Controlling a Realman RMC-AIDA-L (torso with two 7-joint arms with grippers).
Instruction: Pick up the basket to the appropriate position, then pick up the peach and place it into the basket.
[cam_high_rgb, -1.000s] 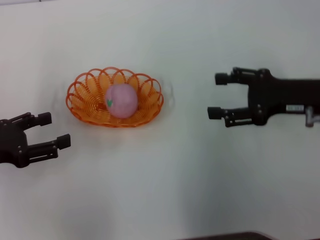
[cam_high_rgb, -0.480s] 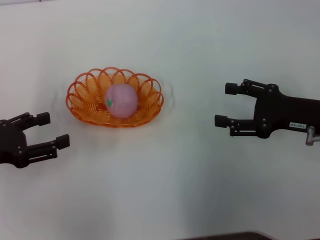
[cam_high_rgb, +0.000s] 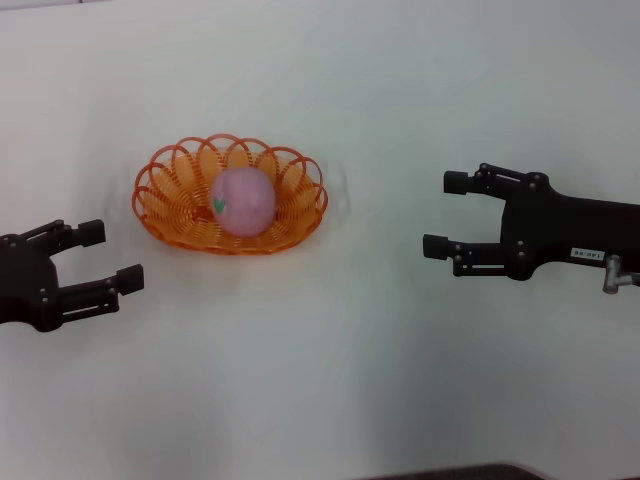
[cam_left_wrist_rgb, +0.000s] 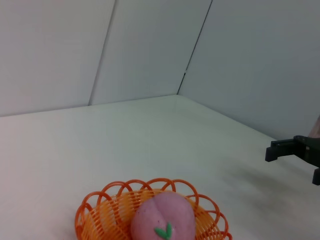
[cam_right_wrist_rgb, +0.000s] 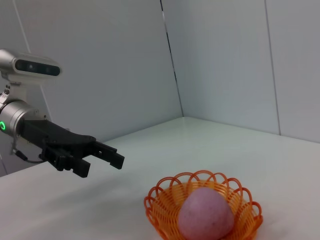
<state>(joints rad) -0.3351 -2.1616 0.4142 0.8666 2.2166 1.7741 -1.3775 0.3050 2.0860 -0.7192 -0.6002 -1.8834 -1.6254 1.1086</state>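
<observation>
The orange wire-weave basket (cam_high_rgb: 160, 215) sits on the white table, left of centre. The pink peach (cam_high_rgb: 243, 202) with a green leaf mark lies inside it. Both also show in the left wrist view, basket (cam_left_wrist_rgb: 95, 215) and peach (cam_left_wrist_rgb: 162, 217), and in the right wrist view, basket (cam_right_wrist_rgb: 162, 202) and peach (cam_right_wrist_rgb: 206, 214). My left gripper (cam_high_rgb: 112, 255) is open and empty, to the lower left of the basket. My right gripper (cam_high_rgb: 445, 213) is open and empty, well to the right of the basket.
The white table (cam_high_rgb: 320, 380) stretches around the basket. Grey wall panels stand behind it in both wrist views. The right gripper's fingers (cam_left_wrist_rgb: 280, 148) show far off in the left wrist view; the left gripper (cam_right_wrist_rgb: 100, 160) shows in the right wrist view.
My right gripper has drawn back to the right and down, away from the basket, then edged slightly back left. My left gripper has barely shifted. Basket and peach have not moved.
</observation>
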